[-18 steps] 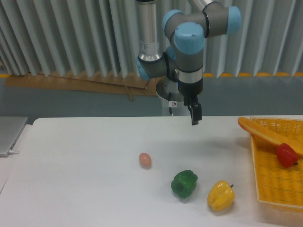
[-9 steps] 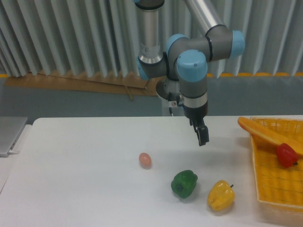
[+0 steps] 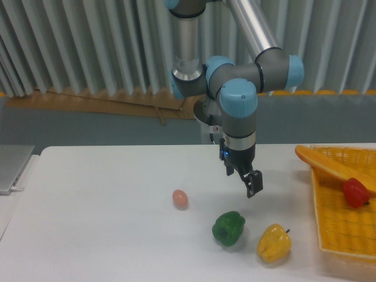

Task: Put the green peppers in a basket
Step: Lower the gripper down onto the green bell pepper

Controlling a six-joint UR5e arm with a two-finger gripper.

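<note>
The green pepper, glossy and dark, lies on the white table near the front edge. My gripper hangs well above and behind it, slightly to the right, pointing almost straight down. Its fingers stand apart with nothing between them, and one dark fingertip reaches lower than the other. The basket, yellow-orange woven mesh, sits at the table's right edge, well to the right of the pepper.
A yellow pepper lies close to the right of the green one. A small pinkish egg-shaped thing is to the left. In the basket are a red pepper and a long orange piece across its rim.
The gripper has come down and a little to the right, from high over the table's back toward the green pepper, and its wrist has turned. The peppers have not moved.
</note>
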